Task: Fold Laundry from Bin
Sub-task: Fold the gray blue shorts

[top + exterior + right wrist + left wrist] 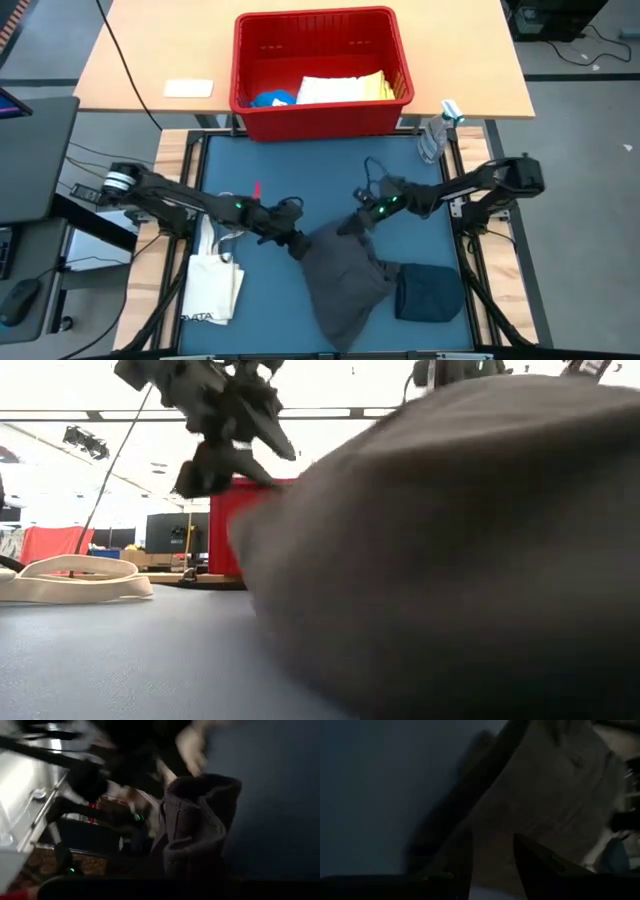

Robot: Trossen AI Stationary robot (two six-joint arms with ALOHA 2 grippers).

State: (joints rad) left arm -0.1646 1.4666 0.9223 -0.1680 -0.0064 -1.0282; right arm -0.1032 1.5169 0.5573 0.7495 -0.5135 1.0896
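Observation:
A dark grey cloth (345, 280) lies spread on the blue mat and is raised along its far edge. It fills the right half of the low view (450, 540). My left gripper (296, 243) is at its far left corner and my right gripper (357, 226) at its far right corner, only the right one shut on it. The red bin (322, 72) stands at the far side and holds bright blue (272, 98), white (335, 90) and yellow (380, 85) pieces. A folded navy piece (428, 292) lies on the mat at the right. My left gripper is part open beside the grey cloth's far left corner (492, 845), coming in above the mat from the table's left. The cloth runs away from the fingers toward the right and rests on the mat. My right gripper holds the cloth's far right corner, bunched in several folds (195, 835), coming from the table's right. The fingers are hidden under the bunch. The held edge is lifted off the mat and the rest trails toward the near edge.
A cream tote bag (212, 280) lies at the mat's left edge, its handles showing in the low view (75, 575). A spray bottle (437, 130) stands at the far right corner. A white card (188, 88) lies on the wooden table left of the bin.

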